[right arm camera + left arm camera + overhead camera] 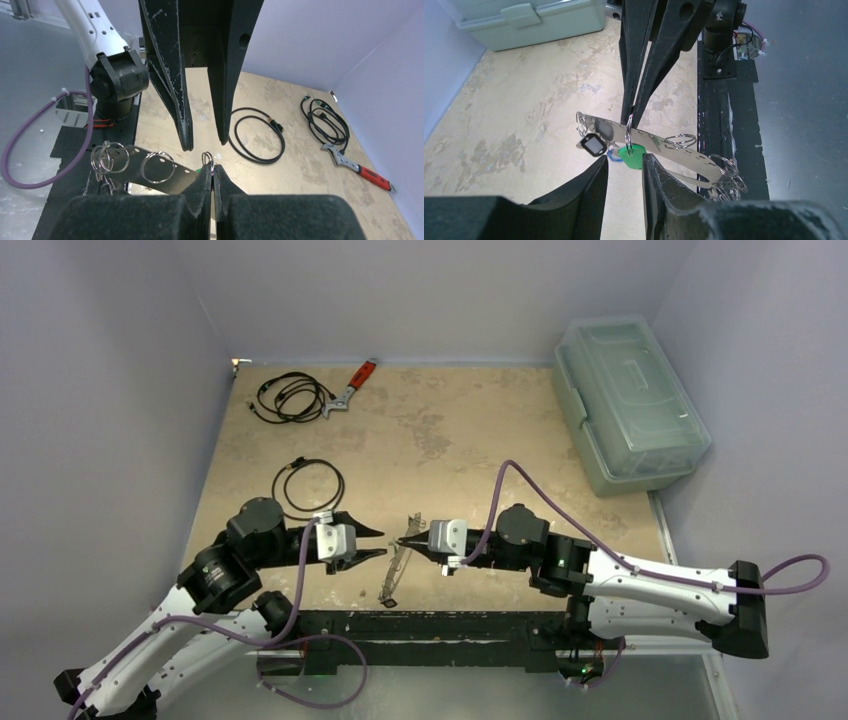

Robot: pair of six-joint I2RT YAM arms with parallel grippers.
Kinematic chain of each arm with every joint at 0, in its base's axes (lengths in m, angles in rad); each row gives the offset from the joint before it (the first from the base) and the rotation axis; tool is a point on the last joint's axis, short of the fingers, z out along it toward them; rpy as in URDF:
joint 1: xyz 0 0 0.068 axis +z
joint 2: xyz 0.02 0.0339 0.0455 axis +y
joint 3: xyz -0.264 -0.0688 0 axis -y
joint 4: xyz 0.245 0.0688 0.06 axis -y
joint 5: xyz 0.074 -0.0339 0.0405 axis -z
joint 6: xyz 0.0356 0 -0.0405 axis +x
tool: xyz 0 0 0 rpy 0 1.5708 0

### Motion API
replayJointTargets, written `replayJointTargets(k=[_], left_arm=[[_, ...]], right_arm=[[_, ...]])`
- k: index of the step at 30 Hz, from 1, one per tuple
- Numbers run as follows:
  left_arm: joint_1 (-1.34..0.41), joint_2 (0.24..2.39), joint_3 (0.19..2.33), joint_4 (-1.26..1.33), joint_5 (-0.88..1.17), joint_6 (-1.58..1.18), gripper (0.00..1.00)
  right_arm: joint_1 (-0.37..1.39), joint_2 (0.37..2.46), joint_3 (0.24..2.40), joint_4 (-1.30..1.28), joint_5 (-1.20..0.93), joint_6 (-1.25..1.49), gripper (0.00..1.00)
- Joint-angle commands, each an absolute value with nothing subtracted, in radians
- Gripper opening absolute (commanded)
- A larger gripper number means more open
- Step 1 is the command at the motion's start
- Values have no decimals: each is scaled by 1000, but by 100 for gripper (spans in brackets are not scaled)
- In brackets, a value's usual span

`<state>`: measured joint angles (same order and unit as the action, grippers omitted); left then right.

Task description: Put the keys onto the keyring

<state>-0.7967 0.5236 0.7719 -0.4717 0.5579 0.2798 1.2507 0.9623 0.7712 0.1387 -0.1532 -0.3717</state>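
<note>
**Right gripper pinches the keyring while the left stands part-open beside it**

The right gripper has its jaws pressed tight together on a small split ring at the upper edge of the keyring. That pinch holds the keyring up off the table. The keyring appears as a flat grey metal band with holes along one edge and several small split rings hanging from it. It slants from the right gripper's tips down toward the near edge, between the two arms and near the middle of the table's width.

The left gripper faces it from the left, jaws part-way open with nothing between them. In the left wrist view its tips sit just beside the hanging tags.

The green-tagged key dangles from the ring that the right gripper pinches. A dark key tag with a white face hangs at the band's far end, and a bit of blue shows between the two.

Farther out, a coiled black cable lies just beyond the left gripper. A second cable coil and a red-handled wrench lie at the far left. A clear plastic lidded box stands at the far right.
</note>
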Motion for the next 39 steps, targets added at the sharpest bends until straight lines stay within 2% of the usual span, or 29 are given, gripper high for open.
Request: replayJointTargets(k=[1,6,9,13,29,37,39], left_arm=[[-796,537,751,-384,596,265,28],[-796,543,725,-334,609,253,19],[-796,544,712,-308,609,247,18],[-795,551,703,-290,630,250,0],[-796,522,623,-145,659,146,0],[-796,533,602,-75,644,95,0],[-796,535,607,-78,633,94,7]], right_arm=[[1252,921,767,231,-182,-376,0],[1252,920,767,235,-190,-372,0],[1252,920,767,238,-195,-370,0],[1252,919,767,242,-195,-368,0],[1252,912,711,388,-37,-335,0],[1252,909,628,590,40,-283,0],[1252,910,605,649,48,-268,0]])
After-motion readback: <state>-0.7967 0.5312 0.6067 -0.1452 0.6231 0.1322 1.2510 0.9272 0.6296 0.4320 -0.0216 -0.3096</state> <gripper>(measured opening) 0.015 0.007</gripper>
